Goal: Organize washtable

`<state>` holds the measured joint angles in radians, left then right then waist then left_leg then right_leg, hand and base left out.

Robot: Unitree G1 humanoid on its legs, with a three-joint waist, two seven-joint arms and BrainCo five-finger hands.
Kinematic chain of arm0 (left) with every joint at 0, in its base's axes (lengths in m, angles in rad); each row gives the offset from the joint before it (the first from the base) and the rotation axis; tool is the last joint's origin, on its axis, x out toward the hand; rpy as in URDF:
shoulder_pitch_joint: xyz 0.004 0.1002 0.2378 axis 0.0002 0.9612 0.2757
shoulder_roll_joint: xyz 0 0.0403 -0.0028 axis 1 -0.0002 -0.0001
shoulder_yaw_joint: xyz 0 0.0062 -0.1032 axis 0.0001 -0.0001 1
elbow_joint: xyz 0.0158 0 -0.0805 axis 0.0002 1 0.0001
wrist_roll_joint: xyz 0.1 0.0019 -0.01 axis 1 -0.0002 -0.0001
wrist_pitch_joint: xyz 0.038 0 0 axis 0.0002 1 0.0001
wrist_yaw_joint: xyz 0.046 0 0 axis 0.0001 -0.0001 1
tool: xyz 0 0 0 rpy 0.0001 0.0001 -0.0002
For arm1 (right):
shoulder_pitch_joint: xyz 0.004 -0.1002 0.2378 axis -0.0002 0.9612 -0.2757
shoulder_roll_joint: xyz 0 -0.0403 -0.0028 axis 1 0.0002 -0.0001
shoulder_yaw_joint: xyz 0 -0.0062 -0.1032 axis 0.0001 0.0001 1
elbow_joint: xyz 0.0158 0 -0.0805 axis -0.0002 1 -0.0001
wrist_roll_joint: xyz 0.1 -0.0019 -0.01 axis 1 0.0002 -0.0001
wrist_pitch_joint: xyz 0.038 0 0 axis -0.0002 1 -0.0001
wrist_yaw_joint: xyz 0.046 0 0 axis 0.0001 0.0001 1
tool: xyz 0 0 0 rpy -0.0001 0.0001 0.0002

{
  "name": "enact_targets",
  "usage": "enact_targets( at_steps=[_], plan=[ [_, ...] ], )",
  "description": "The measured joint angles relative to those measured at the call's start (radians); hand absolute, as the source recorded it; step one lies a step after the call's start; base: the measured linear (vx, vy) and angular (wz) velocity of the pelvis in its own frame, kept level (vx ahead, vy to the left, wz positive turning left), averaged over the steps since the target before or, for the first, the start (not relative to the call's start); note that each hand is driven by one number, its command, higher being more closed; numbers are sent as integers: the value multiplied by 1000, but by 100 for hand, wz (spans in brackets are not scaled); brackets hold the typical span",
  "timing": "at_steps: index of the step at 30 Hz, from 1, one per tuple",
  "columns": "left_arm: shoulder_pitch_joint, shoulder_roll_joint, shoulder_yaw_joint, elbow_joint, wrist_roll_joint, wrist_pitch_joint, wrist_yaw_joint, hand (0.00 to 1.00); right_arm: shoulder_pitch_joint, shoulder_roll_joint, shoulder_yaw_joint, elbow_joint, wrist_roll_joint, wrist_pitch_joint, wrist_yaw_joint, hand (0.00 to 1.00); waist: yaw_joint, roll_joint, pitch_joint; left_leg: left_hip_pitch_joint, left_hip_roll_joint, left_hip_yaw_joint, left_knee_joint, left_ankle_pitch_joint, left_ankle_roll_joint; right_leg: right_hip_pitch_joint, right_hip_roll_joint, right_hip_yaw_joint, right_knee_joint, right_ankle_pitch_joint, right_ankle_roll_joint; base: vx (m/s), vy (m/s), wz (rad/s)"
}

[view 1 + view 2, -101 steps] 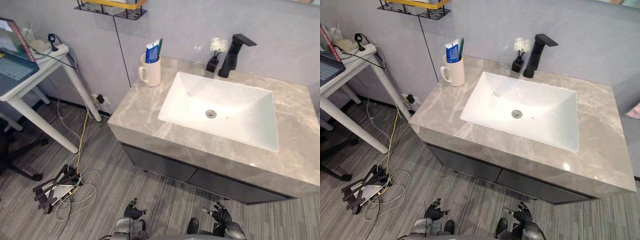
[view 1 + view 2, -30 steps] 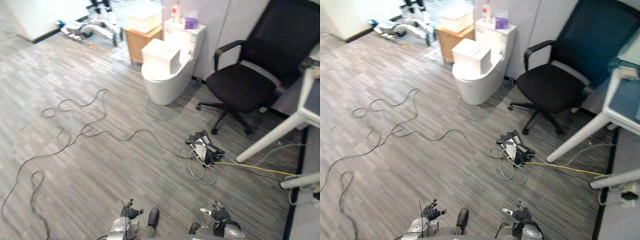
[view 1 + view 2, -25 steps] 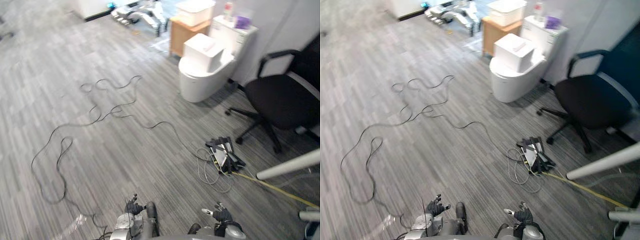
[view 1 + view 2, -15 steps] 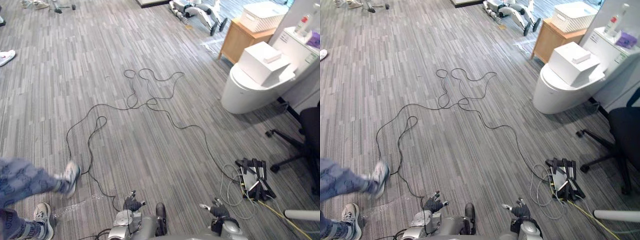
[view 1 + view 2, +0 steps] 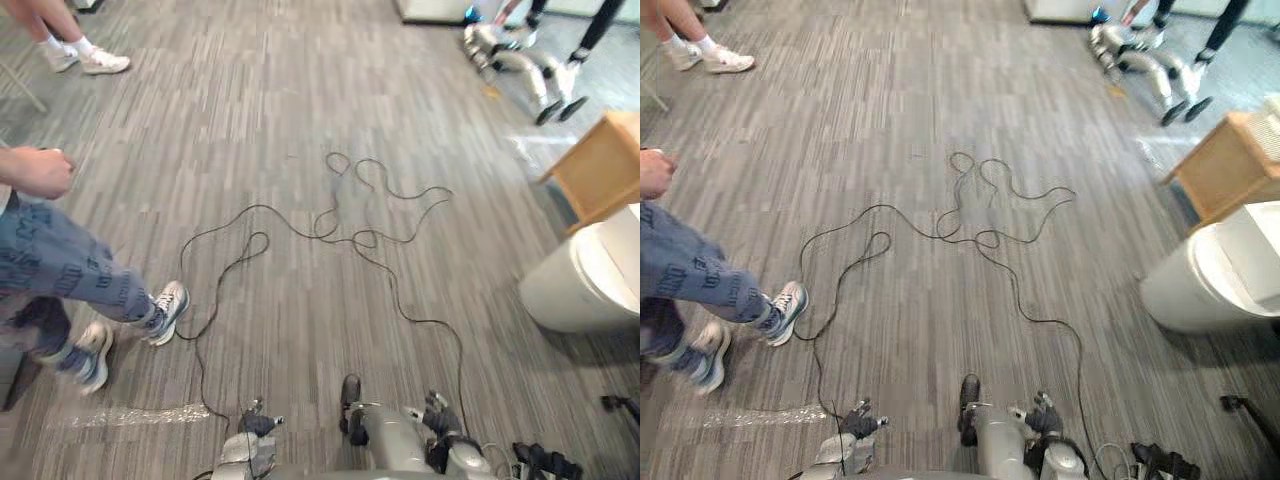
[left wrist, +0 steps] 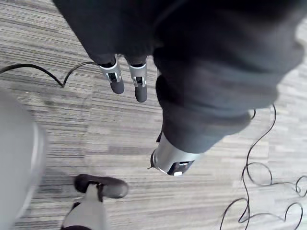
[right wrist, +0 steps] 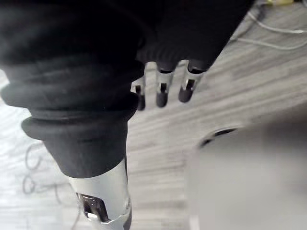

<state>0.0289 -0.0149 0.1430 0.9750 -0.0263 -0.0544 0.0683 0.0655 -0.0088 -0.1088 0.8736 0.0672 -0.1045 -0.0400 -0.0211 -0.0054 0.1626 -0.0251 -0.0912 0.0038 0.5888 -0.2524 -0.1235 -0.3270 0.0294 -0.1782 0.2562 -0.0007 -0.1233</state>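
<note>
Both eye views look down on a grey plank floor. My left hand hangs low at the bottom edge with its fingers straight and nothing between them and the thumb. My right hand hangs beside it at the lower right. Its fingers are also straight and hold nothing.
A person's legs in jeans and sneakers stand close at the left, and another person's feet show at the far left. A white toilet and a wooden cabinet stand at the right. Another robot lies at the far right.
The camera has swung left, from the washtable past the chair and toilet to the floor. A person has come into view at the left. Both hands still hang down.
</note>
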Motion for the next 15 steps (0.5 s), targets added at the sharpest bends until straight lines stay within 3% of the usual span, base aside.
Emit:
enact_targets(
  at_steps=[1,3,6,7,8,9,10,12,15],
  plan=[
    [-6,-10,7,-1,-1,1,1,0,-3,-1,7,-2,0,3,2,0,3,6,-1,-24,55,96,119,-20,32,64,9,15,-1,-29,-1,445,9,-31],
    [-9,-17,0,-27,-1,-2,0,0,4,4,6,4,1,6,-1,0,6,-1,0,-37,119,172,141,-51,84,156,-3,15,-2,-38,-8,447,8,0],
    [-9,-40,-24,-43,-1,-15,-1,0,7,20,-14,5,1,6,-1,0,10,-31,-6,-108,153,218,4,-54,88,238,-67,17,-6,-43,-7,421,55,11],
    [-9,-41,-29,-41,-1,-14,0,0,7,24,-15,6,1,4,-1,0,11,-33,-8,-137,158,218,-118,-40,69,260,-90,17,0,-59,20,409,120,-4],
    [-6,-38,-37,-37,-1,-14,1,0,11,20,-15,14,1,4,-3,0,13,-21,-15,-135,164,205,-291,45,37,278,-101,18,11,-98,83,332,124,-10],
    [-5,-39,-44,-29,-1,-14,2,0,14,10,-14,19,1,5,-3,0,15,2,-21,-138,178,183,-375,152,39,286,-93,18,18,-122,112,328,173,-21],
    [-13,-30,-59,-5,-1,-13,4,0,0,-5,-14,47,0,6,-6,0,13,12,-28,-148,178,166,-389,264,103,306,-95,36,28,-197,140,290,173,-10],
    [-9,6,-62,6,-1,-10,7,0,4,6,-15,64,-2,6,-5,0,8,-11,-42,-118,134,165,-443,267,104,314,-136,46,15,-203,151,207,156,3],
    [0,43,-59,32,0,-6,11,0,-1,11,-20,93,-29,5,-5,0,13,-27,-47,-59,102,174,-519,280,123,362,-157,51,-42,-192,168,133,107,0]
  ],
)
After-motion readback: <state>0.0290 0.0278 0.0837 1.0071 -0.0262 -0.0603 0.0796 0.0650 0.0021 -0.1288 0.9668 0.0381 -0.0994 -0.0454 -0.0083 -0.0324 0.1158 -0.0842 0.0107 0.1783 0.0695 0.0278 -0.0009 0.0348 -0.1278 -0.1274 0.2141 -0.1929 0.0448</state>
